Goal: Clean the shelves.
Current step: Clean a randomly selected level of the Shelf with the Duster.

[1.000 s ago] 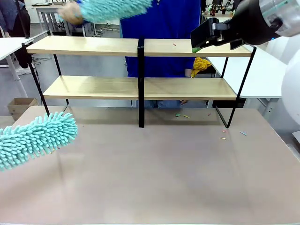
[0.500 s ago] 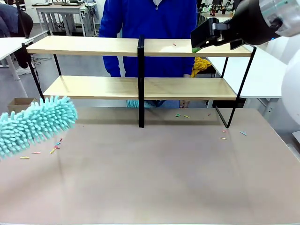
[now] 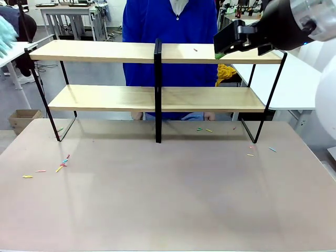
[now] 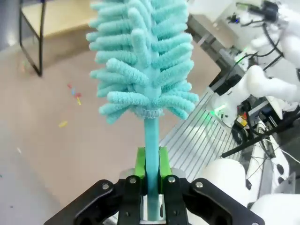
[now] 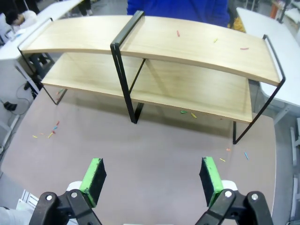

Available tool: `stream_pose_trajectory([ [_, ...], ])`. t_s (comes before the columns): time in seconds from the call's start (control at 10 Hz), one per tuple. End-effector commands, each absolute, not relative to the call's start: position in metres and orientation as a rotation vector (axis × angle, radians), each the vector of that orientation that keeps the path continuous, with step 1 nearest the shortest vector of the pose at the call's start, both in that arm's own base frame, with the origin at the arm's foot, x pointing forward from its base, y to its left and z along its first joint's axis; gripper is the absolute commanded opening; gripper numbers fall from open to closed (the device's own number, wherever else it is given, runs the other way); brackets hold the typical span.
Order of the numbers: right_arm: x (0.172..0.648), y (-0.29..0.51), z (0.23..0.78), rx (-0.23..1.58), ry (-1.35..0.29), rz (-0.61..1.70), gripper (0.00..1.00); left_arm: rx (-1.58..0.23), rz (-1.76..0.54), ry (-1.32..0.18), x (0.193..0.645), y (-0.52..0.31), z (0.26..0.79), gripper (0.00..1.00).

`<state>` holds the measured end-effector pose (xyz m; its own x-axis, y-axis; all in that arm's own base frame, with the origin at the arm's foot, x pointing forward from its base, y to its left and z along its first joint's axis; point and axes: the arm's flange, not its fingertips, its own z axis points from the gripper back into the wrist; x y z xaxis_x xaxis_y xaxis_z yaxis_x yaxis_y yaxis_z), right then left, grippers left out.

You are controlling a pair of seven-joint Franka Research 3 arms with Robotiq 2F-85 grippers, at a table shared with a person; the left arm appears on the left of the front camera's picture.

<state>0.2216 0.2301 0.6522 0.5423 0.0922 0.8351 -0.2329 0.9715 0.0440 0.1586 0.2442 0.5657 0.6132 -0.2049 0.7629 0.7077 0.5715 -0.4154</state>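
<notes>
Left gripper [image 4: 151, 164] clamped tight on teal duster [image 4: 140, 61] handle, brush pointing away from wrist. Right arm [image 3: 294, 21] held high over the desk [image 3: 168, 199]; right gripper [image 5: 152, 180] jaws wide apart, empty.

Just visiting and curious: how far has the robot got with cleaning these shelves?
Seemingly partway. The lower board and the left half of the top board of the shelves look swept; coloured scraps lie on the table. In hand: the left gripper is shut on a teal duster; the right gripper is open, empty. Left: small bits on the top board's right half.
</notes>
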Motion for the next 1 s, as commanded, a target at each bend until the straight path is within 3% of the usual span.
stream_pose_trajectory([
  [0.0,0.222,0.229,0.653,0.158,-0.98,0.192,1.0,-0.783,-0.743,-0.785,0.15,0.265,0.617,0.13],
  [0.3,0.222,0.229,0.653,0.158,-0.98,0.192,1.0,-0.696,-0.694,-0.659,0.165,0.278,0.695,0.13],
  [0.5,0.222,0.229,0.653,0.158,-0.98,0.192,1.0,-0.705,-0.662,-0.486,0.196,0.255,0.705,0.13],
  [0.6,0.222,0.229,0.653,0.158,-0.98,0.192,1.0,-0.686,-0.719,-0.659,0.167,0.268,0.694,0.13],
  [0.9,0.222,0.229,0.653,0.158,-0.98,0.192,1.0,-0.686,-0.719,-0.659,0.167,0.268,0.694,0.13],
])
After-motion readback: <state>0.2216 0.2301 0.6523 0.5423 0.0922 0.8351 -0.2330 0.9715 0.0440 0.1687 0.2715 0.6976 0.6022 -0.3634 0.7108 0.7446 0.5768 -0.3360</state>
